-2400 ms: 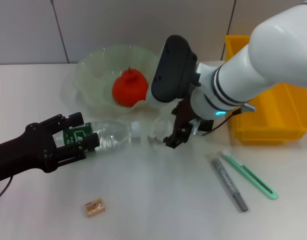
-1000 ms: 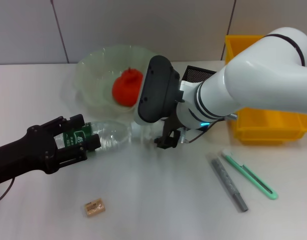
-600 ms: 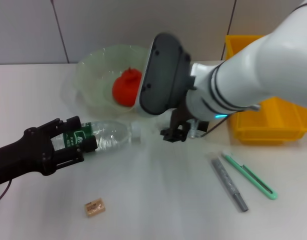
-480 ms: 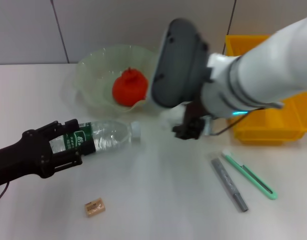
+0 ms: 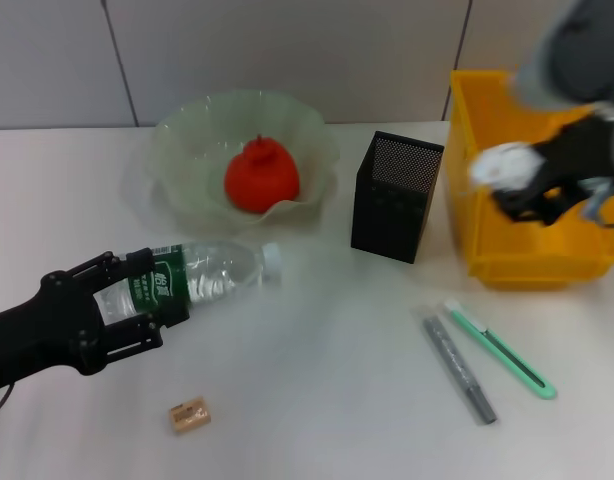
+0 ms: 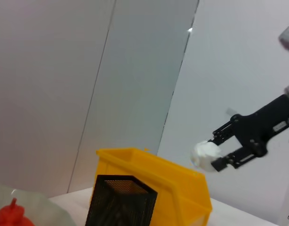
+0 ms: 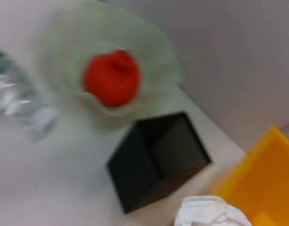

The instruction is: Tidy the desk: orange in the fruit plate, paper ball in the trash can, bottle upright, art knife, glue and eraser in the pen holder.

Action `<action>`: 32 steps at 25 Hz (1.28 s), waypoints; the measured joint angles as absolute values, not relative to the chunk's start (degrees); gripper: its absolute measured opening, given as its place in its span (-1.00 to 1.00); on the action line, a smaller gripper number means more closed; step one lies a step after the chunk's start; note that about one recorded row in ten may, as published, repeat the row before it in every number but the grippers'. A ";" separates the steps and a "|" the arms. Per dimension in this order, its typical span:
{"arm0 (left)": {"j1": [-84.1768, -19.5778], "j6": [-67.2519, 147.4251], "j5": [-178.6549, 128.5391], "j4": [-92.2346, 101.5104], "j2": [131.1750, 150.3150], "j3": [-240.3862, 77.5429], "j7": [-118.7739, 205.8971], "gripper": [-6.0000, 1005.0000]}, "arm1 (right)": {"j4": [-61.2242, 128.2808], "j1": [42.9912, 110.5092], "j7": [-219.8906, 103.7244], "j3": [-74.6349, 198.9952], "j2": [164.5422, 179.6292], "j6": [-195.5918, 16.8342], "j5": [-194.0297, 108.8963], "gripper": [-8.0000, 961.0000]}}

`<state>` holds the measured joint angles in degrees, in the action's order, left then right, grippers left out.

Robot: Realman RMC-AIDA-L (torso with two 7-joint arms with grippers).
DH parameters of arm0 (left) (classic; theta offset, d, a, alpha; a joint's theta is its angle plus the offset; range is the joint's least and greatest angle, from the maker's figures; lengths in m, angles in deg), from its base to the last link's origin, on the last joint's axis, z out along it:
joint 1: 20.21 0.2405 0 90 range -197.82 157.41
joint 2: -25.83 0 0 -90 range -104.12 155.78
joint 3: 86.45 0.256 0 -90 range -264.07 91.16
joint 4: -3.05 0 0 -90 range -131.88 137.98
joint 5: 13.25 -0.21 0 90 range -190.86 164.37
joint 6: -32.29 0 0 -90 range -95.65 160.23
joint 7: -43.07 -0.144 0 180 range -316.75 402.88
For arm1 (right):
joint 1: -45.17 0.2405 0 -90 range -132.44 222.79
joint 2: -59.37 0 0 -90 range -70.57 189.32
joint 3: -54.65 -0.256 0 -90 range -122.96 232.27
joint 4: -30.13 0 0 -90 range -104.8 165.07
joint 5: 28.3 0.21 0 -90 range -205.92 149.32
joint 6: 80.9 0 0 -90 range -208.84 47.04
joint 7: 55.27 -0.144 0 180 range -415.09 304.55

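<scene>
From the head camera I see a pale counter (image 5: 317,400) with my two arms working at opposite ends. My right pincer (image 5: 522,190), black, hangs above the near-left part of the trash can (image 5: 507,262), a bright yellow bin at the far right, and its fingers are clamped on the paper ball (image 5: 499,166), a crumpled white wad held clear of the bin. The left wrist camera shows the same grip from the side, the paper ball (image 6: 205,154) pinched between the fingers of the right pincer (image 6: 219,151) above the trash can (image 6: 182,188).

My left pincer (image 5: 122,300), also black, sits at the near left of the counter with its fingers closed around the labelled base end of the bottle (image 5: 202,278). The bottle lies on its side, white cap pointing toward the middle of the counter.

Behind the bottle stands the fruit plate (image 5: 187,140), pale green with a wavy rim, and the orange (image 5: 260,178) rests inside it. The pen holder (image 5: 395,195), a black mesh cup, stands upright between the fruit plate and the trash can.

Near the right front, the glue (image 5: 457,368), a grey stick, and the art knife (image 5: 499,350), mint green, lie side by side on the counter, close but apart. The eraser (image 5: 189,413), a small tan block, lies alone at the front left, near my left arm.
</scene>
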<state>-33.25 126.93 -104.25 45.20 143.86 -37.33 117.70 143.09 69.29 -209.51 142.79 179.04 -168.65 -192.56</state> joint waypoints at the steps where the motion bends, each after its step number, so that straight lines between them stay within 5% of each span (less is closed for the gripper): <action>1: -33.26 127.35 -104.16 44.88 143.86 -37.45 117.02 0.62 | 143.09 69.29 -209.51 142.79 179.04 -168.65 -192.56 0.18; 7: -34.01 129.18 -104.22 42.68 143.47 -38.11 116.27 0.62 | 137.04 64.36 -199.63 128.39 178.74 -160.92 -176.40 0.18; 20: -34.54 133.09 -104.17 38.60 142.74 -40.56 113.56 0.62 | 116.40 67.17 -183.26 115.86 178.49 -150.90 -162.67 0.18; 32: -36.61 132.57 -105.22 45.26 142.94 -42.57 116.76 0.62 | 111.92 66.36 -169.63 106.57 178.45 -155.56 -150.14 0.57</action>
<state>-36.61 132.57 -105.22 45.26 142.94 -42.57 116.76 111.92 66.36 -169.63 106.57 178.45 -155.56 -150.14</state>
